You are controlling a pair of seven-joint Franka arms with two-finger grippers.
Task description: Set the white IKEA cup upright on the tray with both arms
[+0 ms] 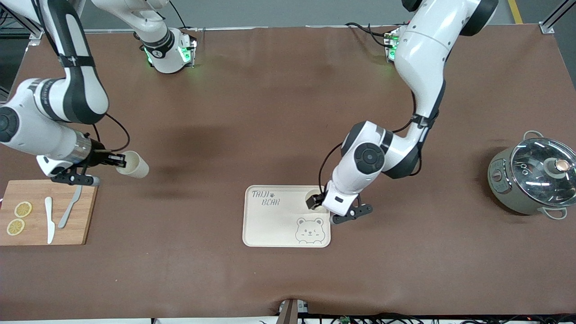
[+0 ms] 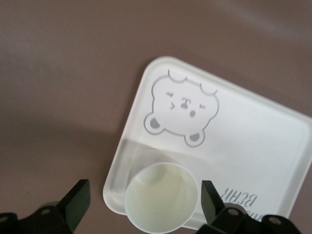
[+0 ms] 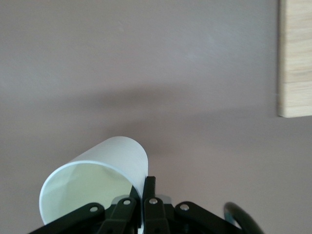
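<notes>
The left end effector hangs with fingers apart around a white plastic cup standing upright on the cream rectangular bear-face tray. The right end effector clamps the rim of a second white cup, tilted above the brown desk beside the wooden cutting board.

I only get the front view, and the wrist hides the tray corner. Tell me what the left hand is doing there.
Observer: In the left wrist view, the left hand is open, with one finger on each side of a white cup.
Operator: Report how that cup stands.
Observer: Upright, mouth up, on the tray near one corner.
Operator: Now give me the right hand's grip.
Observer: In the right wrist view, the right hand is shut on the second cup, pinching its wall at the rim.
</notes>
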